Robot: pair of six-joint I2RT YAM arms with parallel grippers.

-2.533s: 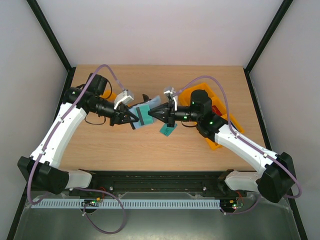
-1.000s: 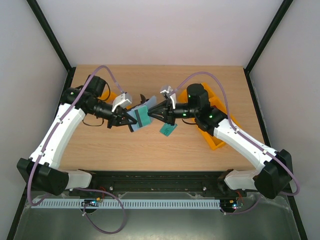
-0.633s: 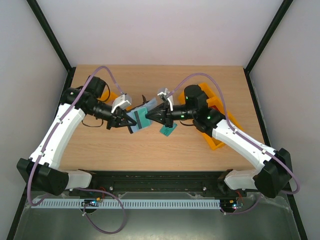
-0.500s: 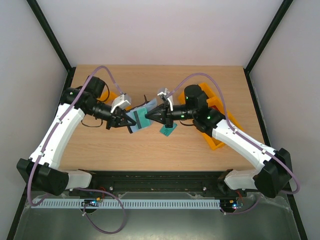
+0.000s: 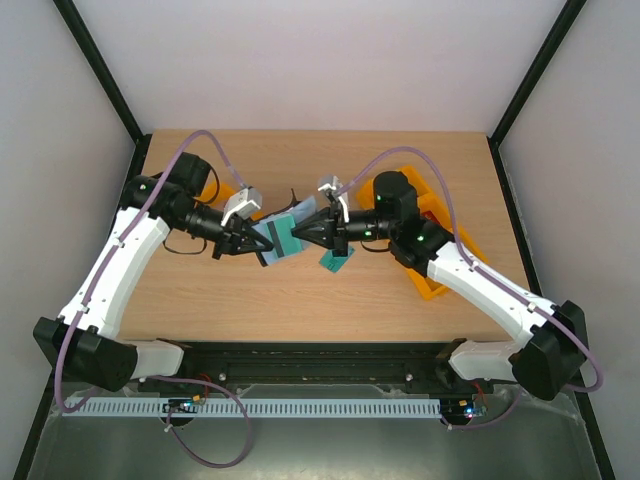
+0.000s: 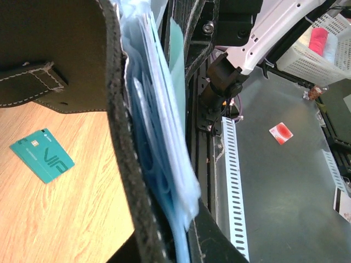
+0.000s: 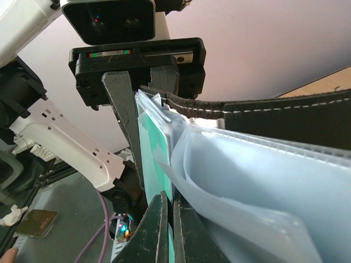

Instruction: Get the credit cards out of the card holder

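The black card holder hangs open above the table, its edge pinched in my shut left gripper. Its blue-grey sleeves fan out in the left wrist view, where my left gripper clamps the leather cover. A teal credit card stands in the nearest sleeve, and my right gripper is shut on its edge. From above, that right gripper meets the holder from the right. Another teal credit card lies flat on the table below; it also shows as a card in the left wrist view.
An orange tray sits on the table under the right arm, and an orange tray corner shows behind the left arm. Bare wooden table lies in front of the grippers.
My right gripper came in to the holder from the right and closed its jaws on the teal card in the sleeve. The left gripper held the holder nearly still.
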